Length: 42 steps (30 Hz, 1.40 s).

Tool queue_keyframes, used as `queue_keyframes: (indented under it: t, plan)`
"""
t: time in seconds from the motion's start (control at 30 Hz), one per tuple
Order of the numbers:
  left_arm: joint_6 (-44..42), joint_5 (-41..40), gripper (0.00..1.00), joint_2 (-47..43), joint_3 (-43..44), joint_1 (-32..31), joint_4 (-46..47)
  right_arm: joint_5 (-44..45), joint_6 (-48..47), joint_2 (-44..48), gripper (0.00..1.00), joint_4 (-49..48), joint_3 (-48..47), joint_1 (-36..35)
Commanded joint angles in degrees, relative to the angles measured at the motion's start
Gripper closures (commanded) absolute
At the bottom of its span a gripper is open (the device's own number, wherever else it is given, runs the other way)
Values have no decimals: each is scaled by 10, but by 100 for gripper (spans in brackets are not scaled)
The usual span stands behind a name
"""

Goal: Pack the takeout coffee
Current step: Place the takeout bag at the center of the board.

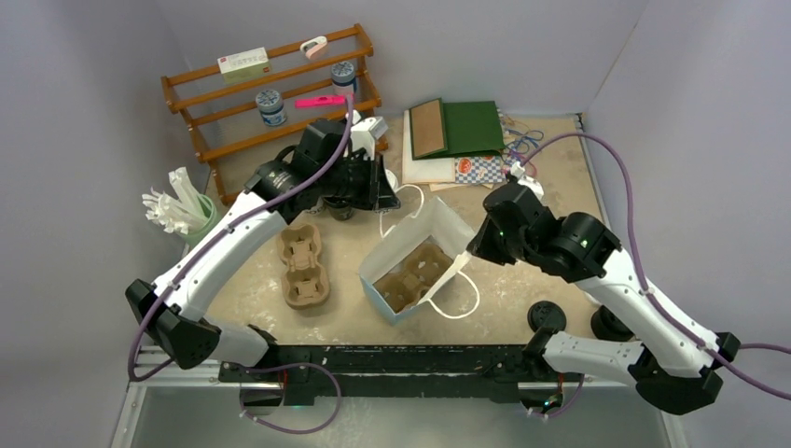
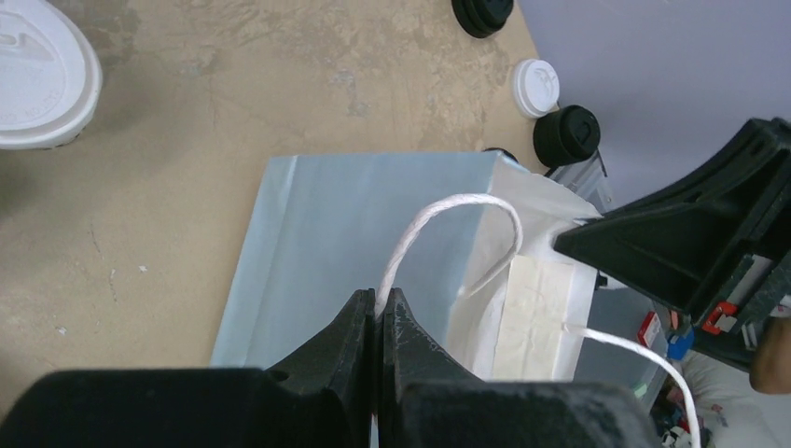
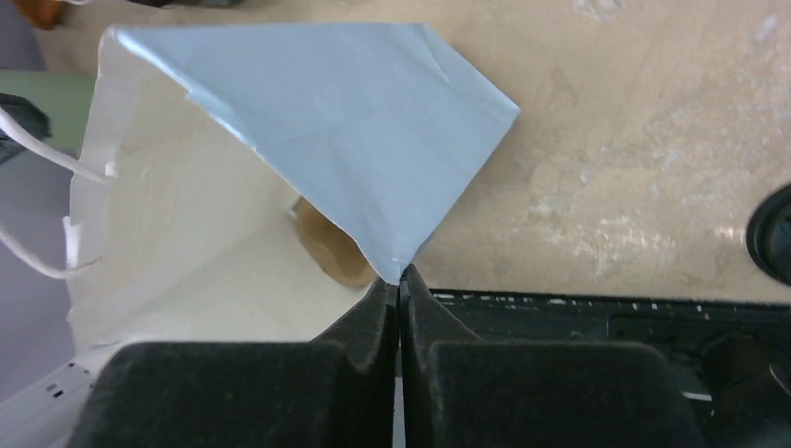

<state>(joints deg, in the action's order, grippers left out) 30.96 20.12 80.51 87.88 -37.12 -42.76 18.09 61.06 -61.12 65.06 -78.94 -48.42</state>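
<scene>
Sandy table (image 1: 560, 187), grey walls (image 1: 75, 93): the left gripper (image 2: 378, 303) is clamped on the string handle (image 2: 448, 207) of the bag (image 3: 345, 121), while the right gripper (image 3: 399, 285) pinches a corner of its rim at mid-table. A carrier (image 1: 415, 273) sits inside. The black cup (image 1: 546, 315) stands by the left gripper, left of the bag. The white-lidded cup (image 2: 37, 75) stands apart from the bag.

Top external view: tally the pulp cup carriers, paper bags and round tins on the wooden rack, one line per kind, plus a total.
pulp cup carriers: 2, one lying loose, one inside the bag
paper bag: 1
round tins on the rack: 2
Total: 5
</scene>
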Motion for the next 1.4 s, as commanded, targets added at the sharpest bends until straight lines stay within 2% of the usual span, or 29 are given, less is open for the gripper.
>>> queue_keyframes:
  t: [0.0,0.17,0.3,0.47,0.6,0.8,1.0,1.2,1.3,1.37]
  plan:
    - [-2,69,100,-59,11,4,45,6,-98,37,100,-98,-21,-1]
    - [-20,124,100,-118,-41,4,96,-4,-208,103,100,-215,46,0]
    - [8,185,100,-147,-79,4,156,-15,-264,140,100,-259,99,-1]
    - [50,240,100,-183,-139,4,241,2,-275,176,100,-261,158,-1]
    - [50,253,100,-190,-148,3,245,8,-273,191,100,-262,172,0]
    - [33,207,100,-167,-117,4,205,55,-258,163,100,-210,118,0]
    - [25,124,100,-103,-44,3,131,98,-229,76,100,-82,10,-1]
    - [19,49,100,-64,-2,4,111,113,-212,-7,100,-25,-45,3]
    - [17,22,100,-34,20,4,121,98,-212,-32,100,-19,-50,38]
    - [17,8,100,-8,40,4,123,38,-243,-42,100,-36,-48,111]
